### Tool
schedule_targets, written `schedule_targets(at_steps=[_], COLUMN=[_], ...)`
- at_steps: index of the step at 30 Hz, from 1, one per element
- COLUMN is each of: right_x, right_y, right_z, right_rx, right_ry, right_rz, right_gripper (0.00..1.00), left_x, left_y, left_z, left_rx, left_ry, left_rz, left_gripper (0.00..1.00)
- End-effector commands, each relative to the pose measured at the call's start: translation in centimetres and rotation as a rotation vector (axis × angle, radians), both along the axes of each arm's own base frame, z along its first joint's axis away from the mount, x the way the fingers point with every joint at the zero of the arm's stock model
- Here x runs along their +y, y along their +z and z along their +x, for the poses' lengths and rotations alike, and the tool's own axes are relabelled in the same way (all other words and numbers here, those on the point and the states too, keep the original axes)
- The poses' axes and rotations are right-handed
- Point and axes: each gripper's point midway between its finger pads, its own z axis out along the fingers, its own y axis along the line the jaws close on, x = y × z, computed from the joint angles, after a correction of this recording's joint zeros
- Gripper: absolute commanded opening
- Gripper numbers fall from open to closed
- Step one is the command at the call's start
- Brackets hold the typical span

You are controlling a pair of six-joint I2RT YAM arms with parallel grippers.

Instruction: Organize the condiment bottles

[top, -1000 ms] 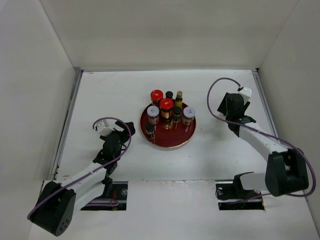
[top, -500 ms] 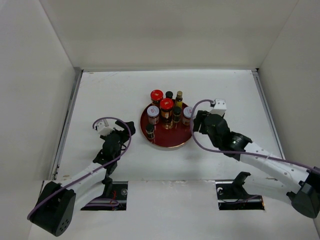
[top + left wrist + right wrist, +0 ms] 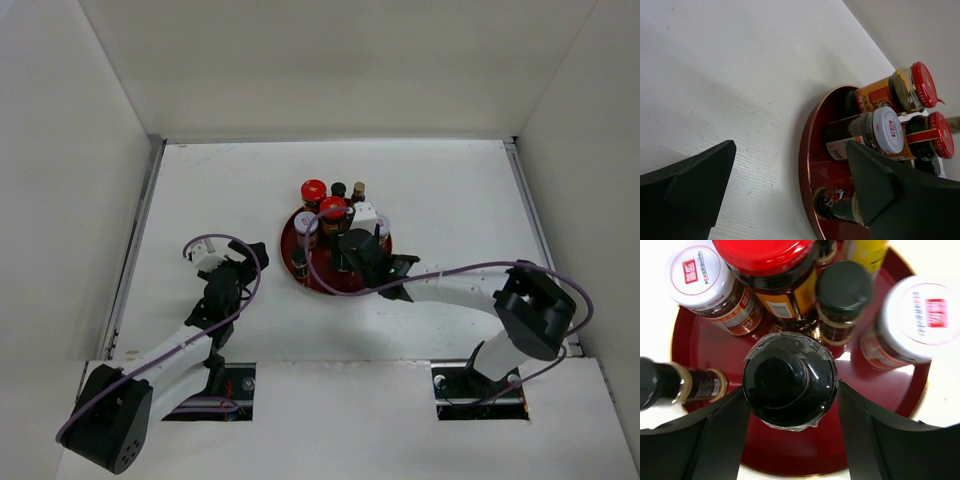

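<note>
The dark-red tray (image 3: 304, 277) holds several condiment bottles: two red-capped jars (image 3: 313, 189) (image 3: 333, 207), two white-lidded jars (image 3: 306, 225) and several small bottles. My right gripper (image 3: 352, 250) hangs over the tray's near half. In the right wrist view it (image 3: 790, 396) is shut on a black-capped bottle (image 3: 789, 377) above the tray floor (image 3: 790, 455). Around it stand two white-lidded jars (image 3: 697, 270) (image 3: 922, 307) and a red-capped jar (image 3: 765, 252). My left gripper (image 3: 245, 258) (image 3: 790, 150) is open and empty above the table left of the tray.
The tray's rim (image 3: 807, 150) lies just right of my left gripper, with a small dark bottle (image 3: 837, 205) inside it behind the right finger. White walls enclose the table on three sides. The right arm (image 3: 450, 288) reaches over the tray from the right.
My right arm has swung from the far right of the table leftward to above the tray. The left arm has not moved.
</note>
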Motion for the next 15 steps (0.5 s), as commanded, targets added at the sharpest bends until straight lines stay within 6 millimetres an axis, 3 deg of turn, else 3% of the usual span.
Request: schedule_targets(at_steps=[1, 8, 12, 15], right_x=[3.7, 4.6, 4.3, 2.9], right_y=[5.6, 3.5, 5.9, 8.7], right_z=[2.4, 1.6, 1.0, 0.9], right_rx=[-0.154, -0.134, -0.172, -0.221], right_ry=[-0.004, 0.005, 0.009, -0.020], right_rz=[0.159, 0.106, 0.125, 0.137], right_gripper=[0.61, 0.80, 1.00, 1.00], left_x=[-0.2, -1.4, -1.6, -1.8], left_y=[1.4, 0.3, -0.3, 0.1], left_z=[0.7, 1.4, 1.6, 1.7], left_rx=[-0.033, 0.023, 0.052, 0.042], left_ry=[-0.001, -0.045, -0.048, -0.058], left_rz=[-0.021, -0.012, -0.001, -0.007], left_gripper=[0.95, 0.98, 0.99, 1.00])
